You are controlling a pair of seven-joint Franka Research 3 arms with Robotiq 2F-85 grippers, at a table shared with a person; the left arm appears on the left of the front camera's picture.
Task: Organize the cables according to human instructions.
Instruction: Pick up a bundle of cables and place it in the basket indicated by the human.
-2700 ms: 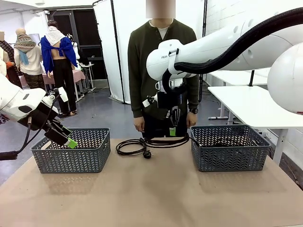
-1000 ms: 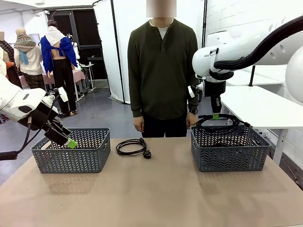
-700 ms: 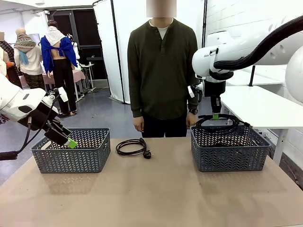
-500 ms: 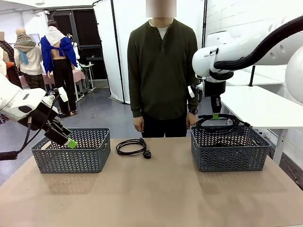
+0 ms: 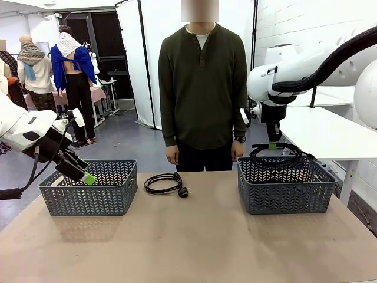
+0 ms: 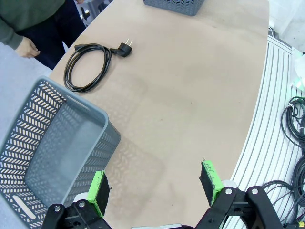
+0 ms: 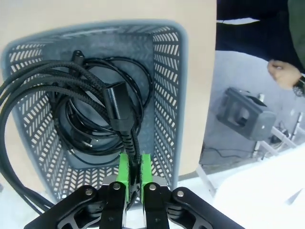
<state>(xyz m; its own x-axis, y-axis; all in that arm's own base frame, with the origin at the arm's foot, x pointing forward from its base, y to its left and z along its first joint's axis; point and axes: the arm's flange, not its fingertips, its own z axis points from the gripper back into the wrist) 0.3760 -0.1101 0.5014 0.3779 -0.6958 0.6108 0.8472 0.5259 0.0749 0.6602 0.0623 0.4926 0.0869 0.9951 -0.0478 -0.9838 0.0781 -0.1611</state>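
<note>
Table [image 5: 188, 242]: person [image 5: 203, 88] stands at far edge, mid, arms down. Left basket [image 5: 88, 188], grey, nr far-left corner. Right basket [image 5: 285, 186], same kind, nr far-right corner, w/ coiled cables [image 7: 90, 129] on its floor. Left gripper [image 6: 155, 191] hangs over a corner of left basket, jaws wide apart, nothing betw. them. Right gripper [image 7: 135, 164] sits above right basket, pinched tight on held cable [image 7: 47, 81], loops drooping over basket's mouth. Loose cable [image 5: 164, 183], coiled, lies by far edge betw. baskets, its plug [image 5: 184, 191] on the robot's side.
</note>
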